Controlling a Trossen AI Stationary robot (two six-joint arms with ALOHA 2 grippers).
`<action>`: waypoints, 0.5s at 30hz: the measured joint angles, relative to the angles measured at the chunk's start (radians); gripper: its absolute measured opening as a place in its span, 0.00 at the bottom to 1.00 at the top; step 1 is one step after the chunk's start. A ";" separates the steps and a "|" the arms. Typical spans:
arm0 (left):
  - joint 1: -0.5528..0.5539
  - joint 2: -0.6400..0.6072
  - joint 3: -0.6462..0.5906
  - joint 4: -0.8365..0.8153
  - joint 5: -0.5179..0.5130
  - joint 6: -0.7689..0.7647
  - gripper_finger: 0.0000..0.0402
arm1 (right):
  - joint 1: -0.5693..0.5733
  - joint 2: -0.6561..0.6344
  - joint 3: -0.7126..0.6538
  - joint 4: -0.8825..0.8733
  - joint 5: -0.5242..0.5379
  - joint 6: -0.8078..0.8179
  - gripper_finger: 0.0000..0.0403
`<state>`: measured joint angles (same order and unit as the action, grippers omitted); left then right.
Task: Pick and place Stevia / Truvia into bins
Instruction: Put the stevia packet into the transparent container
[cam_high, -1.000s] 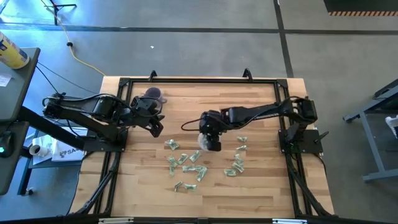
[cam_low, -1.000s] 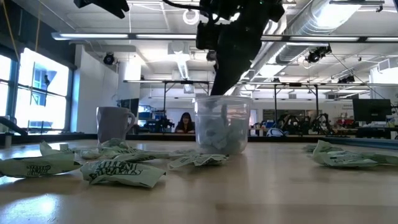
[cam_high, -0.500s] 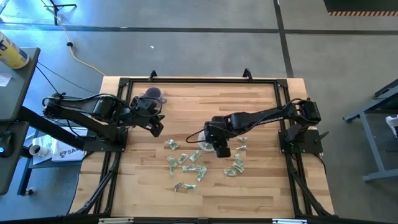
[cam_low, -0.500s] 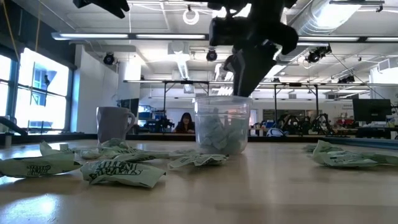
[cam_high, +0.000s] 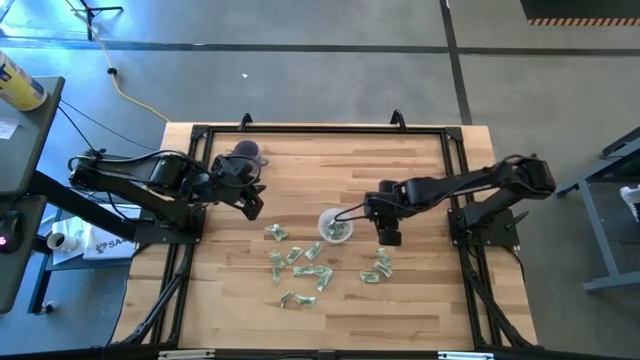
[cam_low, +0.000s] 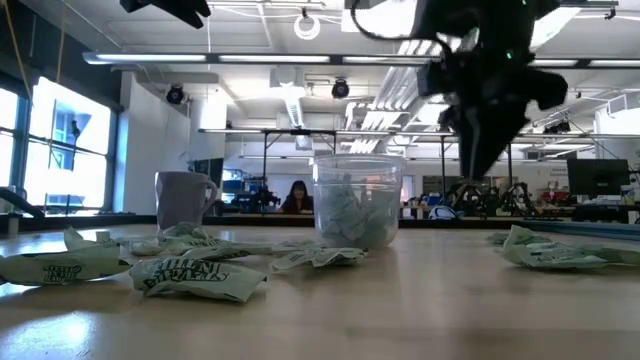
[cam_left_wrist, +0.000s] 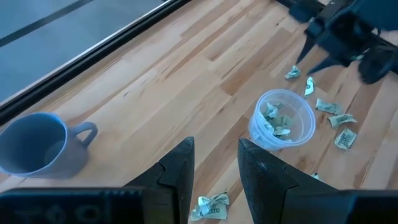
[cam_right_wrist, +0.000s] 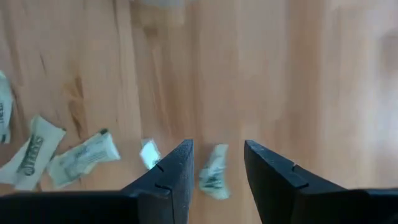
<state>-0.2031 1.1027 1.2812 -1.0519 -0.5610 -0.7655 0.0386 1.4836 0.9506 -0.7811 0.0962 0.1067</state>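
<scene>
Right pincer (cam_high: 388, 235) part open, empty, hanging low over table (cam_high: 420, 300) just right of cup (cam_high: 335, 226). Nearest packet (cam_right_wrist: 214, 169) lies straight ahead between its fingers, long axis roughly along their line. Left pincer (cam_high: 252, 205) part open, empty, farther off beside mug (cam_high: 243, 153).

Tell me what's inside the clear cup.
The cup holds several crumpled green-and-white sachets, piled loosely. How many lie underneath the top ones cannot be seen.
</scene>
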 joint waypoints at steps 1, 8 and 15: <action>0.000 0.000 0.000 0.003 0.000 0.002 0.39 | -0.003 0.005 -0.028 0.025 -0.006 0.021 0.33; 0.001 0.000 0.000 0.003 -0.001 0.032 0.39 | -0.041 0.015 -0.149 0.065 -0.008 0.216 0.39; 0.136 0.000 0.000 0.004 0.071 0.106 0.39 | -0.041 0.015 -0.199 0.156 -0.027 0.234 0.54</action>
<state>-0.0673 1.1030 1.2816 -1.0477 -0.4898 -0.6590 -0.0021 1.4983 0.7516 -0.6254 0.0696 0.3405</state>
